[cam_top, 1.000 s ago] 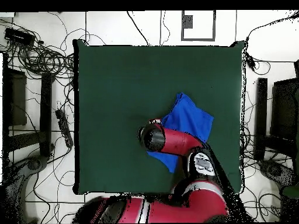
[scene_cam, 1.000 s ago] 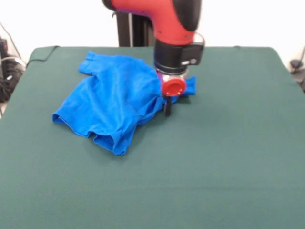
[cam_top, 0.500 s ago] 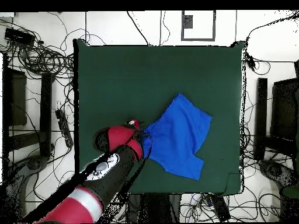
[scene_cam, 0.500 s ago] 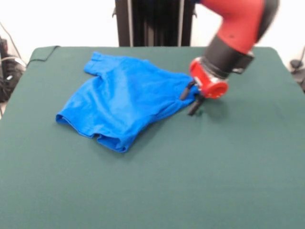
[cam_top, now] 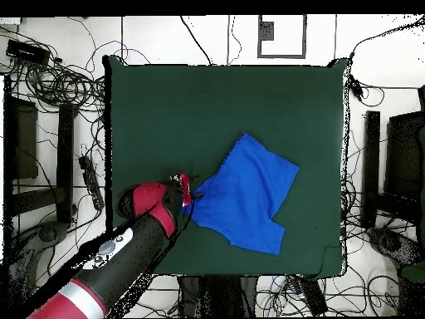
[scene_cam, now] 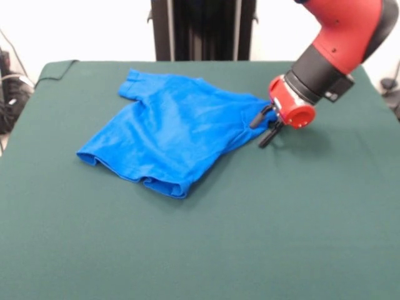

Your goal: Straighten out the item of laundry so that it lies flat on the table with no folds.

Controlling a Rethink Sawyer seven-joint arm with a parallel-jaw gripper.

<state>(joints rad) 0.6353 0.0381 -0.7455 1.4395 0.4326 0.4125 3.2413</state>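
The hand [scene_cam: 265, 127] grips one edge of the shirt [scene_cam: 175, 134], mostly spread on the counter [scene_cam: 281, 219] yet creased at its near hem.

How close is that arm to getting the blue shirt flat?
Partly there. The shirt is mostly spread on the table. The gripper has its jaws pinching one edge, drawing it sideways. Left: the bottom hem looks doubled under and one sleeve is bunched.

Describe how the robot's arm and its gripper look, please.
The arm is glossy red with a black collar carrying a small white label. It ends in a round red cap, from which the gripper extends with thin black fingers. From overhead, a silver-grey band rings the arm.
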